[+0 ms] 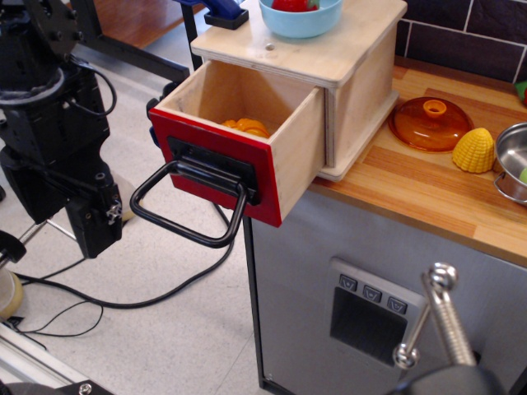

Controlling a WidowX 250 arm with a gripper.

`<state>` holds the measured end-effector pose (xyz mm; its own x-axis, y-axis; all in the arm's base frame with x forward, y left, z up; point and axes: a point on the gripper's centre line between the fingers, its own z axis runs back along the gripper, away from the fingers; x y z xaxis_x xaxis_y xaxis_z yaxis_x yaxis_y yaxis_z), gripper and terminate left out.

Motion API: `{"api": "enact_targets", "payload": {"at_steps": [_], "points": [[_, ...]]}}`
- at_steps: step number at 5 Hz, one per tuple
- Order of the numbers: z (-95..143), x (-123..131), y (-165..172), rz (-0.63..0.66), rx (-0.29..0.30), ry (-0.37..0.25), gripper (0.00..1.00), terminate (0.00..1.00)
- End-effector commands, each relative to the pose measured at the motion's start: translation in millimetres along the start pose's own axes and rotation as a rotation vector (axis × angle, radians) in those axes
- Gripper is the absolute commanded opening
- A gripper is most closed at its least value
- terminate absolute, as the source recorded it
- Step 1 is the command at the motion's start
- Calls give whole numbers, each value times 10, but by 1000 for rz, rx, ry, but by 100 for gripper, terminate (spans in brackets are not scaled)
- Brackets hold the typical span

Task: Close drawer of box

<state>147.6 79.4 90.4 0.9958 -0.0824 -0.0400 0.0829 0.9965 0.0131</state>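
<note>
1. Grey cabinet (313,271): I log it as the base unit under the wooden countertop (428,185); its button panel (370,309) faces me and plays no part in the job.
2. Robot arm (49,123): black, standing left of the counter over the floor, close to the work.
3. Box (362,90): pale plywood, sitting at the counter's left corner so its open side overhangs the floor.
4. Drawer (239,132): pulled far out toward the lower left, red front panel (214,169) facing the arm. An orange item (247,127) lies inside. Closing means pushing that panel back toward the box.
5. Loop handle (185,206): black metal, hanging forward and down from the panel, the obvious push or grip point.
6. Blue bowl (300,18): rests on the box top, so I would push gently.
7. Orange glass lid (430,123), yellow corn toy (475,150), steel pot (515,160): lined up on the counter right of the box.
8. Gripper (92,226): pointing down, near the handle but not touching; I cannot tell its opening from this view.
</note>
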Motion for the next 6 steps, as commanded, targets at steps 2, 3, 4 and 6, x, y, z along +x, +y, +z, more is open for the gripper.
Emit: {"api": "enact_targets", "payload": {"at_steps": [2,3,4,6], "points": [[-13,134,7,4,18,-37,100,0],[43,344,32,15,2,-58,100,0],[120,573,23,28,2,-104,100,0],[135,1132,119,90,0,-164,100,0]]}}
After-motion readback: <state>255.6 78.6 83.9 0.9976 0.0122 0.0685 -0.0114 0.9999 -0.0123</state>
